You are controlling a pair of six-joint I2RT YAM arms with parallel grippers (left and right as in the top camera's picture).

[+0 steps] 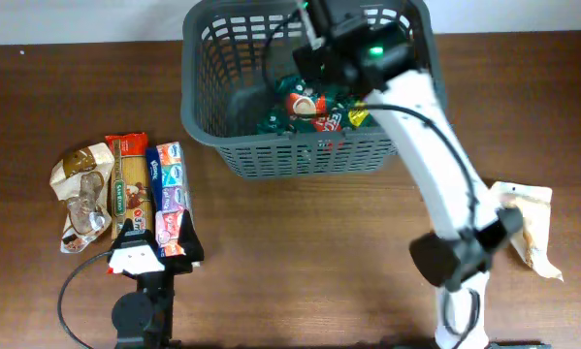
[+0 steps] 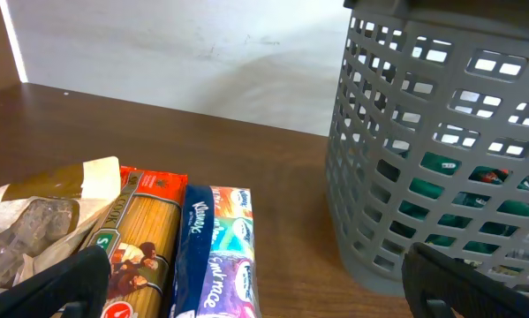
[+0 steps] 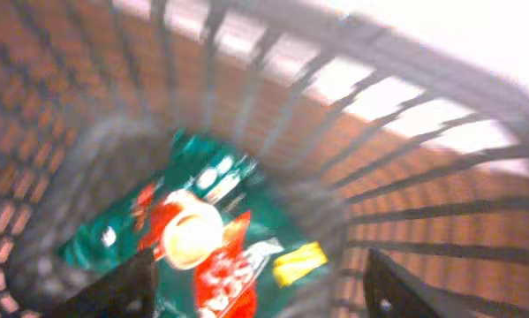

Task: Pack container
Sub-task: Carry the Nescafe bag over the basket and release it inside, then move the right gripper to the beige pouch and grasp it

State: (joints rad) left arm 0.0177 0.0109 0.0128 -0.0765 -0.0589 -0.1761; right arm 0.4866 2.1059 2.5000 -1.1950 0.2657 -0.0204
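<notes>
Dark wood surface (image 1: 300, 267), pale wall behind. Both pincers are released and grip nothing.
Right pincer (image 3: 260, 296): fingers spread wide, above the container (image 1: 300, 155), over a green-and-red packet (image 3: 198, 238) on its floor. The wrist view is blurred, but they don't touch it. Overhead shows more green and red packets beside it. The container sits at the far middle of the surface. Left pincer (image 2: 264, 296): fingers wide apart, low over the near ends of a pasta packet (image 2: 136, 247) and a blue tissue pack (image 2: 215, 261) lying side by side, touching. A crumpled brown-and-white bag (image 2: 34, 221) is just left of the pasta, and the container is off to the right of that row. A white-and-brown bag (image 1: 528, 228) lies by the right arm's base, well apart from the rest.
</notes>
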